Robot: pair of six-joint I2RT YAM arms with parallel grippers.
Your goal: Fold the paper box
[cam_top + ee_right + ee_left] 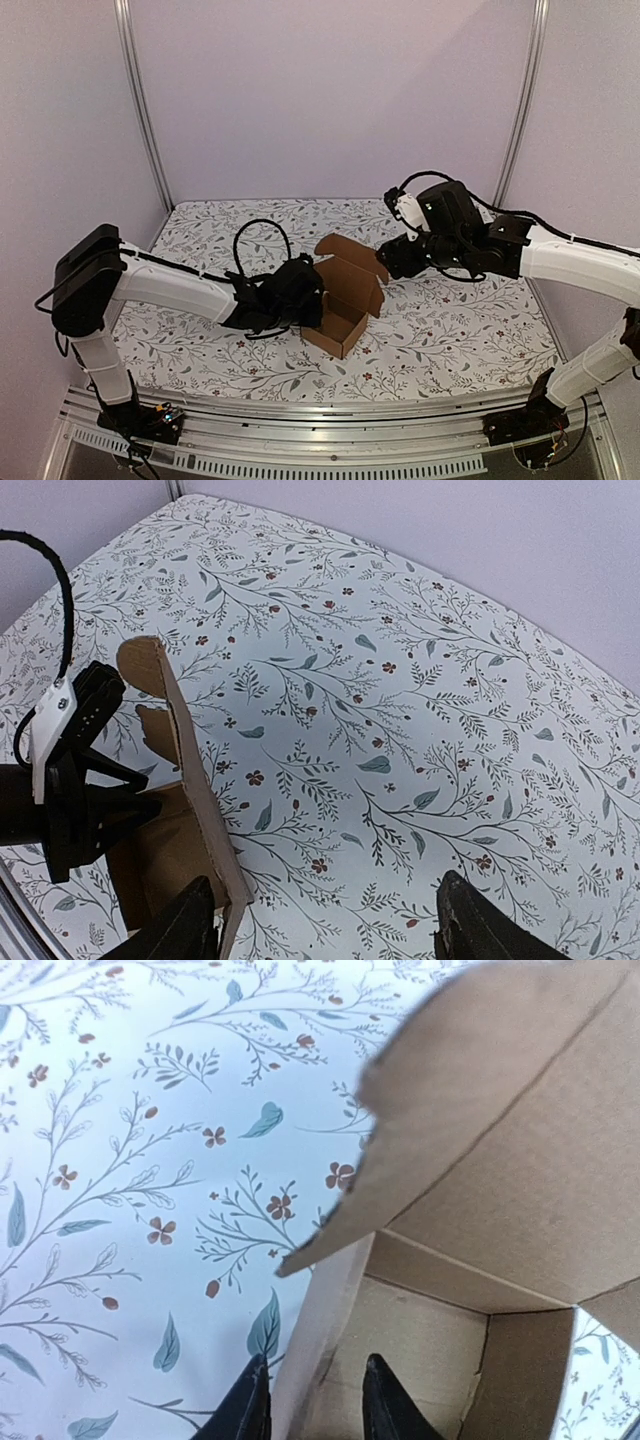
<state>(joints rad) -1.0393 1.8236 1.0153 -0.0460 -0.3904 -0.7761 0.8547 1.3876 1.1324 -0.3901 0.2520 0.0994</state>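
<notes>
The paper box (pixel 338 325) sat mouth-up on the bench (pixel 450 330), its lid raised at the far side. The low-stretched left pincer (pixel 312 1402) straddled the box's wall, released. The right pincer (pixel 325 928) hovered beside the lid, spread wide.

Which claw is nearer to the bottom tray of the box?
Left. The left claw straddles the tray's side wall, jaws slightly apart. The right claw is open at the raised lid's free edge, away from the tray.

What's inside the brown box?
The paper box shows only its bare floor and one finger of the left gripper, which straddles a side wall. The lid flap hides the rest.
</notes>
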